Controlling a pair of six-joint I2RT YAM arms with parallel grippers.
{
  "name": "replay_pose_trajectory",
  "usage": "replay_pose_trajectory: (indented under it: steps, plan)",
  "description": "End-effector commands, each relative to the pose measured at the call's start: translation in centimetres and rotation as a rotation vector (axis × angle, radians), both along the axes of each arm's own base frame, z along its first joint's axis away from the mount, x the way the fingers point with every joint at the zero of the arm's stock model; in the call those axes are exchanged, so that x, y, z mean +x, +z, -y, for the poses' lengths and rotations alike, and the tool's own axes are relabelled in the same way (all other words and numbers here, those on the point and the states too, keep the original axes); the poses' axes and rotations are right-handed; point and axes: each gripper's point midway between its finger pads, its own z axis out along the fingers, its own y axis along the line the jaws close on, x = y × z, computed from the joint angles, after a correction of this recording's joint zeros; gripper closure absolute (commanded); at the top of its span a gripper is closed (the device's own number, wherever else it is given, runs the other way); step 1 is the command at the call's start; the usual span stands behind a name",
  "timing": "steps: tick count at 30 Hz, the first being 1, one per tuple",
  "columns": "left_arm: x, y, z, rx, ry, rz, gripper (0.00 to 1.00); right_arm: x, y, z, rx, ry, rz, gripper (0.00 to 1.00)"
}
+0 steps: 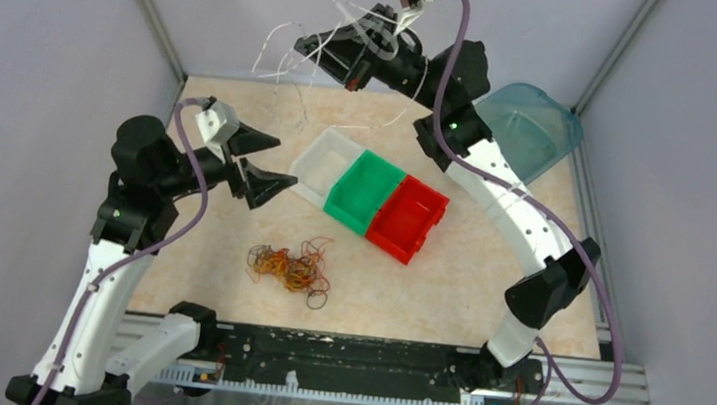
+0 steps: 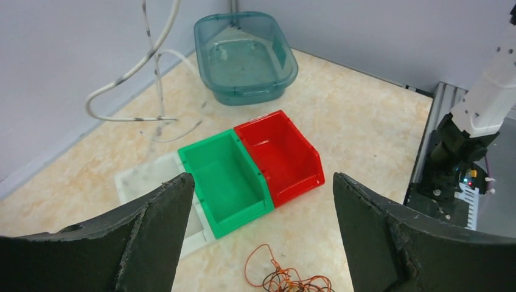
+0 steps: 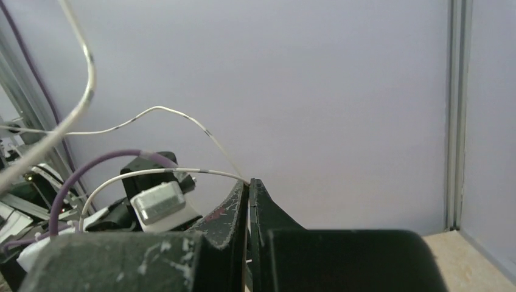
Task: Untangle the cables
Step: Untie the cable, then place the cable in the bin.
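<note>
Nearest you, the cable tangle (image 1: 289, 270), orange, red & brown loops, lies on the table (image 1: 487, 276) just in front of the bins. Above-left of it your L gripper (image 1: 286, 163) hovers w/ jaws spread wide, nothing in them. Beyond: clear bin (image 1: 318, 163), green bin (image 1: 365, 193) & red bin (image 1: 408, 218), side by side in a row. Far back, R gripper (image 3: 248, 184) sits high, pinched onto a thin white wire (image 3: 155, 107). Teal tub (image 1: 533, 130) at far-right corner.

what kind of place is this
Probably a robot test cell in a lab: plain walls box in a small table, two arms bolted at its edge, bins laid out.
</note>
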Motion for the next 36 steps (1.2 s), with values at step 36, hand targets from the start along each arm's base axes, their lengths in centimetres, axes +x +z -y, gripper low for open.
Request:
replay_pose_trajectory:
  steps: [36]
  plan:
    - [4.0, 2.5, -6.6, 0.230, 0.418, 0.130, 0.00, 17.6, -19.3, 5.6, -0.433, -0.631, -0.216, 1.00]
